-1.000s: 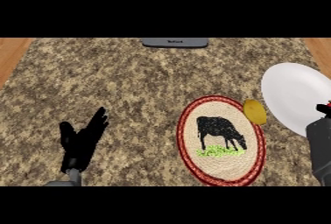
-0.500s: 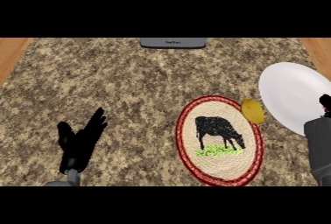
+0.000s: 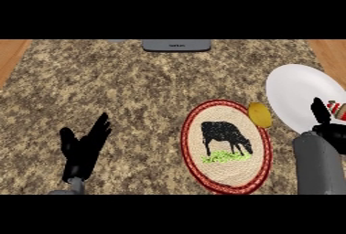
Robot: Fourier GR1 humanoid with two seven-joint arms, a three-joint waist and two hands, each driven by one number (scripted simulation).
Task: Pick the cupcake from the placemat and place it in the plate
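A round woven placemat [image 3: 226, 176] with a black cow on it lies right of the counter's middle. The white plate [image 3: 297, 91] sits at the right edge, just beyond the mat. My right hand [image 3: 326, 130] is over the plate's near right part, its fingers spread open beside a small red-and-white striped thing, the cupcake [image 3: 336, 109], which is partly in view. My left hand [image 3: 82, 148] rests open at the lower left, fingers up, far from the mat.
A yellow oval object [image 3: 259, 114] lies on the mat's right rim, just short of the plate's edge. A grey flat device [image 3: 176, 45] sits at the counter's far edge. Wooden floor shows past both far corners.
My right hand has moved clearly left and turned, opening from the cupcake. The left hand has stayed put.
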